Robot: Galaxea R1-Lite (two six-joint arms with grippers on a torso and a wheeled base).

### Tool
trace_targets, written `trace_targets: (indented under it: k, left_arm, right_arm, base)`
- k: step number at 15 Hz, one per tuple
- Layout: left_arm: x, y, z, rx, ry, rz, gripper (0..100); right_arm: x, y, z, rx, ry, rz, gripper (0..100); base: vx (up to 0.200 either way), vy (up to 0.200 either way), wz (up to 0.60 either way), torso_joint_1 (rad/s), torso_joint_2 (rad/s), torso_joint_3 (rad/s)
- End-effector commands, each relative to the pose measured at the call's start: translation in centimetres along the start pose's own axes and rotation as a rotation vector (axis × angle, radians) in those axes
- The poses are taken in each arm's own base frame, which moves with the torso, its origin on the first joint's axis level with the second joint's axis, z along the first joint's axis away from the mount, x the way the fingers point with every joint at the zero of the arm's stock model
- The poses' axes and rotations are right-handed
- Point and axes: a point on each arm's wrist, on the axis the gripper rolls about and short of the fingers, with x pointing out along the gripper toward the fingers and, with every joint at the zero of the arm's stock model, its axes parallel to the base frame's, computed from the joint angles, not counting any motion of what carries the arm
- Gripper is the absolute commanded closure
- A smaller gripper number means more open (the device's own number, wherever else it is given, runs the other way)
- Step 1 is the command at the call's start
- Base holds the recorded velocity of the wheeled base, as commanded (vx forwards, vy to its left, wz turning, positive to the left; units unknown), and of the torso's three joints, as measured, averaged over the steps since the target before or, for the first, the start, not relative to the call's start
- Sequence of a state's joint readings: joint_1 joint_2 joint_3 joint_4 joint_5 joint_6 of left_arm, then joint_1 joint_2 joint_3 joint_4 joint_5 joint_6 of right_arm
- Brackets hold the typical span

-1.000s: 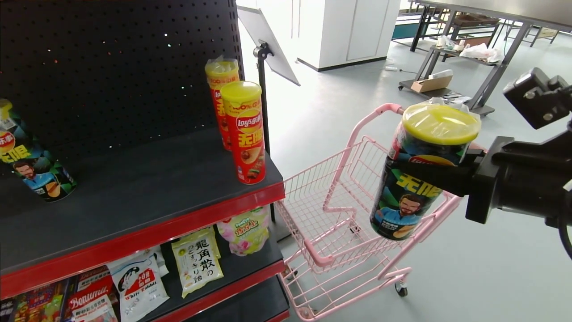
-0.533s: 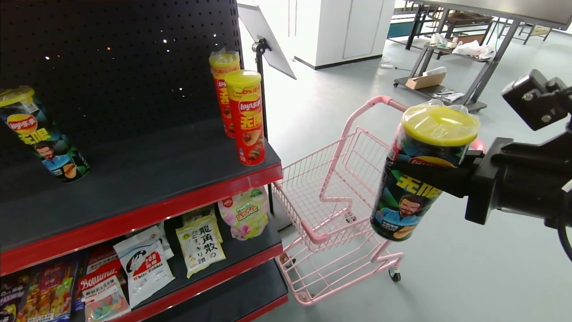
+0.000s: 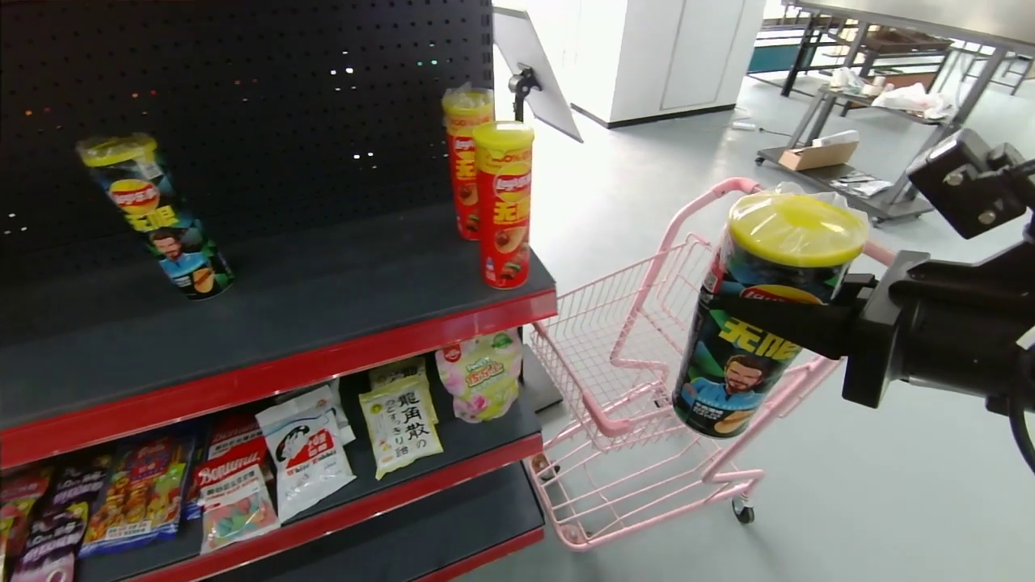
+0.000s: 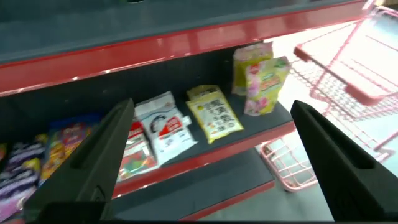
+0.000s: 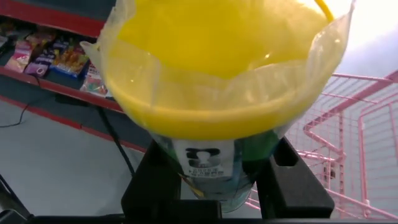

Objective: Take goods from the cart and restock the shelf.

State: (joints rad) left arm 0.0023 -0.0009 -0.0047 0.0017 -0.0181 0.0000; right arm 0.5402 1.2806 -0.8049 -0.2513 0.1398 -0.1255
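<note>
Can held upright at three o'clock: the right pincer (image 3: pixel 780 319) is pinching the dark chip can (image 3: pixel 744 380) just under its yellow lid (image 3: pixel 796 226), above the pink cart (image 3: pixel 631 323). The left pincer (image 4: pixel 214 162) hangs spread and empty before the snack bags (image 4: pixel 214 118). To my eye the carry should head for ten o'clock, to the bare top shelf (image 3: pixel 323 291) beside the matching can (image 3: pixel 158 218) (well apart from the red cans (image 3: pixel 503 202) at twelve). Keep it upright, seat the base flat, and only then let go.
</note>
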Motion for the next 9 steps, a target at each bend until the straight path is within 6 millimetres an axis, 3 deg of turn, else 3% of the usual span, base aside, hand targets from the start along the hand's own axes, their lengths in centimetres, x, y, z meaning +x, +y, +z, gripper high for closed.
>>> trace_targets:
  k: [1, 5, 9]
  left_arm:
    - [0.0, 0.0, 0.0, 0.000, 0.001, 0.000, 0]
    - [0.0, 0.0, 0.0, 0.000, 0.001, 0.002, 0]
    - [0.0, 0.0, 0.0, 0.000, 0.001, 0.000, 0]
  right_arm:
    - [0.0, 0.0, 0.0, -0.001, -0.004, 0.001, 100]
    - [0.0, 0.0, 0.0, -0.001, -0.004, 0.002, 100]
    - [-1.0, 0.3, -1.1, -0.022, 0.010, 0.010, 100]
  base:
    - [0.000, 0.000, 0.60, 0.017, 0.01, 0.002]
    - [0.000, 0.000, 0.60, 0.002, 0.00, -0.001]
    - [0.000, 0.000, 0.00, 0.000, 0.00, 0.000]
